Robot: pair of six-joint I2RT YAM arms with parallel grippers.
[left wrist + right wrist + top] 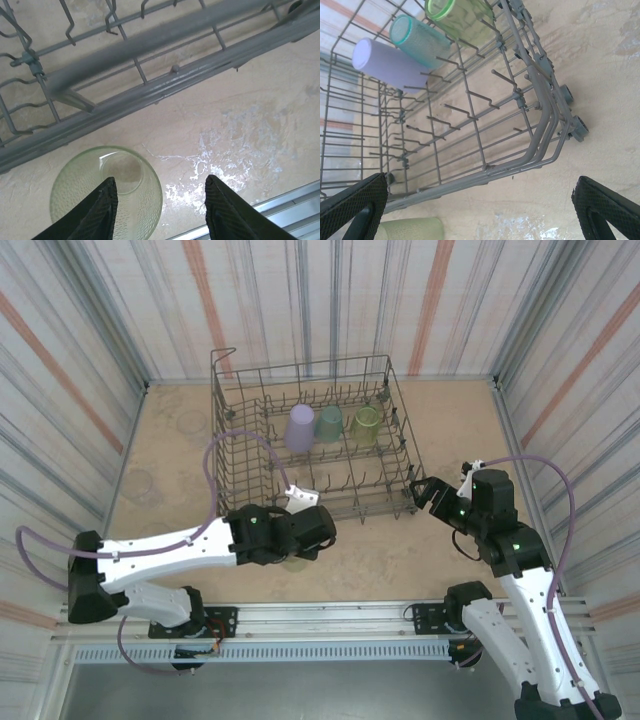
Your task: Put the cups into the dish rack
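Observation:
A yellow-green cup (135, 200) stands upright on the table just in front of the dish rack (350, 508), under my left gripper (300, 545). In the left wrist view, my left gripper (161, 179) straddles the cup's wall: one finger hangs over its mouth, the other stands outside with a gap. The same cup (410, 229) lies at the bottom of the right wrist view. Lavender (299, 427), teal (329, 423) and yellow-green (366, 426) cups rest in the rack's far row. My right gripper (425, 490) hovers open by the rack's near right corner, holding nothing.
Clear cups (193, 423) (140, 485) stand on the table left of the rack. The rack's front rail (150, 95) runs close above the left fingers. A metal rail (330, 615) borders the table's near edge. Striped walls enclose the table.

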